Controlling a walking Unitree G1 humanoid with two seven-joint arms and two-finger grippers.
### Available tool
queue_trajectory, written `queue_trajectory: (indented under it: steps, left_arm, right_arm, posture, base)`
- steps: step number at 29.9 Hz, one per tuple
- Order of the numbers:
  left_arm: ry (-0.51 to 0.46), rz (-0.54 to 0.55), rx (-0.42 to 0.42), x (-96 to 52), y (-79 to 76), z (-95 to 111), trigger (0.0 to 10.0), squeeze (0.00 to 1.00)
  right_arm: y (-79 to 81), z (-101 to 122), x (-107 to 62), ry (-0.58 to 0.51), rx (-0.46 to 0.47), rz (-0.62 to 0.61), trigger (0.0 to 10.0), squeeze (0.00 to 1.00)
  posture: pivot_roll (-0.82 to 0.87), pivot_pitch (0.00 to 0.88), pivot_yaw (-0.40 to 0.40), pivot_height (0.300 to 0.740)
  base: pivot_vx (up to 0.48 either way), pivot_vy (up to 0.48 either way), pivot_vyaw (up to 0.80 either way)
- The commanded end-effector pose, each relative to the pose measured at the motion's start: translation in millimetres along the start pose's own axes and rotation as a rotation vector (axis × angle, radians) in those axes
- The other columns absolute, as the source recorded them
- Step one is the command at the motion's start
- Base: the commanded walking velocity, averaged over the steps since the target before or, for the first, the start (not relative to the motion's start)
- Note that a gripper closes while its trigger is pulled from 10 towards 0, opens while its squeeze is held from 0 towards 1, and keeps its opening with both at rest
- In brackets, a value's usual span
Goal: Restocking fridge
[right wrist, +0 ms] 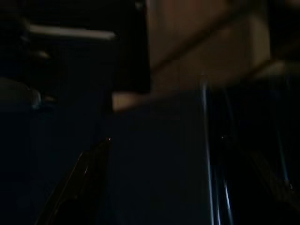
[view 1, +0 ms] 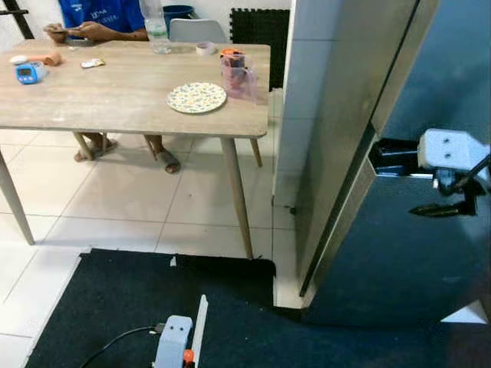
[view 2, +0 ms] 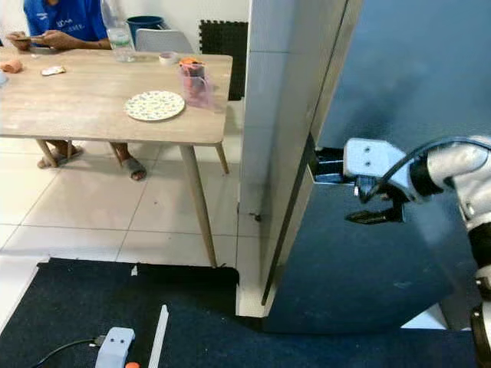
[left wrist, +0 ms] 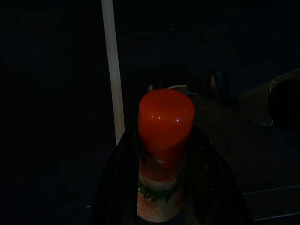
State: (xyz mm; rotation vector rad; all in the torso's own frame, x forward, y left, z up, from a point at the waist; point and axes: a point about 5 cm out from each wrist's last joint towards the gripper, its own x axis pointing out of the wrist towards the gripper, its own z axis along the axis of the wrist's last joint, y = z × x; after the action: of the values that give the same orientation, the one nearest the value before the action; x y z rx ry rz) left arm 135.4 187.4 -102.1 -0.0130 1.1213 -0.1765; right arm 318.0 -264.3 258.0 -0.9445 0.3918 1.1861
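- Dark blue fridge [view 2: 399, 253] standing shut right ahead, its grey side panel [view 2: 295, 115] facing the room.
- Right tool [view 2: 374, 217] held up against the door front, one finger in the recessed black handle slot [view 2: 328, 167] at the door's left edge; black fingers wide apart, the door's handle edge between them.
- Left tool [left wrist: 161, 187] hanging low over the black mat [view 1: 123, 307], closed around a bottle with a red cap [left wrist: 165, 119] and a white, green-printed label; cap end pointing away from the wrist.
- Step in hand, by judgement: opening the door so the bottle can go inside.
- For a clean pull: fingertips hooked into the slot itself rather than pressing on the flat door face, since the smooth panel offers no purchase.
- Pull best made outward along the door's swing, steady rather than jerked, as a magnetic seal tends to let go suddenly.
- Hinge side not visible; judged opposite the slot, so the door likely to sweep toward the robot's own body. Worth stepping back or aside.
- Bottle kept low and still meanwhile, grip firm, well apart from the door's path.
- White strip [view 1: 201, 326] lying on the mat; cable running into the left tool, part of its own wiring.
- Wooden surface [view 1: 115, 92] with a patterned plate [view 1: 196, 97] and a seated person [view 1: 100, 19] well to the left, clear of the swing.
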Motion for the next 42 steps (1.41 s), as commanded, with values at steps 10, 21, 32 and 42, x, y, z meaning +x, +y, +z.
queue_trajectory:
  steps: [10,21,32,42]
  left_arm:
    - [0.065,-0.091,-0.014,1.1,-16.2,-16,10.0,0.00]
    - [0.049,-0.087,-0.016,1.6,-15.0,-11,10.0,0.00]
    - [0.021,-0.044,-0.041,1.0,-7.3,-5,10.0,0.00]
    - [-0.118,0.031,-0.209,-0.8,10.6,21,10.0,0.00]
  right_arm:
    - [16.9,60,-12.3,-0.405,-0.109,0.092,10.0,0.00]
    - [64.9,5,64.2,-0.299,0.197,0.211,10.0,0.00]
    - [164.5,-131,113.8,0.226,0.716,0.086,0.0,0.00]
    - [241.9,-160,149.6,0.381,1.056,-0.127,0.0,0.00]
  posture:
    - [-0.04,0.024,-0.035,0.740]
    - [-0.04,0.022,-0.034,0.740]
    - [-0.04,0.025,-0.033,0.740]
    - [-0.05,0.010,-0.021,0.740]
  base:
    - [0.000,0.000,0.00]
    - [0.000,0.000,0.00]
    - [0.000,0.000,0.00]
    - [0.000,0.000,0.00]
